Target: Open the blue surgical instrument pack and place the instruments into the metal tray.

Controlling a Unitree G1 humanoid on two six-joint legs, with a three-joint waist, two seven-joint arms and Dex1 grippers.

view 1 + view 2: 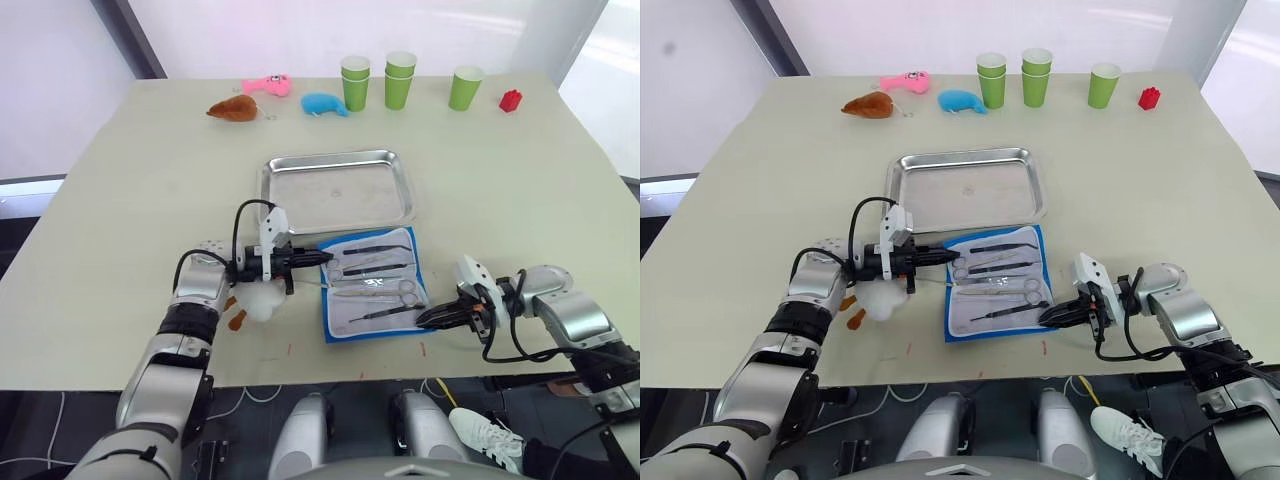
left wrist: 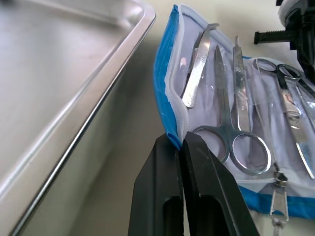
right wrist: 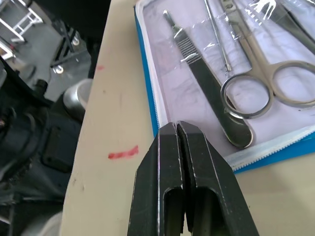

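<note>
Instruments point(image 1: 375, 281), thin slick steel tucked in clear sleeves of the opened pack point(image 1: 330, 310) just below the empty tray point(image 1: 268, 190), probably suit ring-handle grasps; both tools point(image 1: 322, 258) point(image 1: 420, 320) are closed, the left one on the pack's edge.

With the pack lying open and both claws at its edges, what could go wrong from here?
1. The left claw looks shut on the blue surgical instrument pack edge; pulling may drag the whole pack rather than free anything.
2. The instruments sit under clear sleeves, so thin tools may slip or snag when gripped.
3. The metal tray rim is raised right beside the pack; a dragged tool could catch on it.
</note>
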